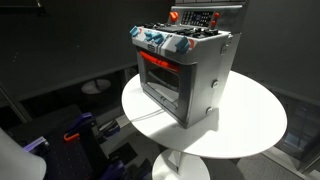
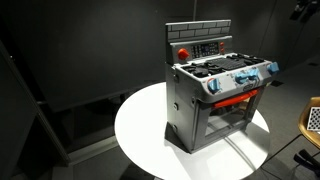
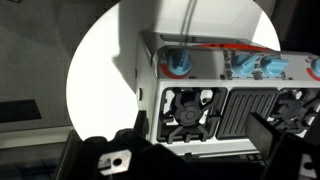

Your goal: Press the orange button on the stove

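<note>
A grey toy stove [image 1: 190,75] stands on a round white table [image 1: 250,125] and shows in both exterior views [image 2: 215,100]. Its orange-red round button sits on the upright back panel, at the panel's end [image 1: 175,17] [image 2: 183,52]. My gripper [image 3: 198,130] shows only in the wrist view. It hangs above the back of the stove top, looking down on a black burner [image 3: 185,108]. Its two dark fingers stand wide apart and hold nothing. The button is hidden in the wrist view.
Blue knobs [image 3: 180,62] line the stove's front edge above the red-handled oven door [image 1: 160,68]. A grill plate [image 3: 245,110] lies beside the burner. The table [image 3: 100,70] is surrounded by dark floor and walls, with clutter low down [image 1: 80,130].
</note>
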Tool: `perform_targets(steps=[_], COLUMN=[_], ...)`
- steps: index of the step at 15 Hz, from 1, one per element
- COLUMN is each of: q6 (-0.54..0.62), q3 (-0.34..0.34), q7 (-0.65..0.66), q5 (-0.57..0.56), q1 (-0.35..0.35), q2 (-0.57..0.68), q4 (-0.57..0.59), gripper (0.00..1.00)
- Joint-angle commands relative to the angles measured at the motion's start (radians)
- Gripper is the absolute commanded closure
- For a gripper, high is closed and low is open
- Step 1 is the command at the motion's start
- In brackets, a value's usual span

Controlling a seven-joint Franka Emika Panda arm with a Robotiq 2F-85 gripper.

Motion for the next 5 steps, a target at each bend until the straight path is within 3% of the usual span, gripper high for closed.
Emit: perform_targets(steps=[1, 5], q6=[-0.003, -0.002], q3=[-0.007, -0.006], q7=[0.001, 0.001], q5=[-0.002, -0.002], q1=[0.005, 0.006], q2=[-0.007, 0.003], q4=[-0.001, -0.001], gripper=[0.00, 0.00])
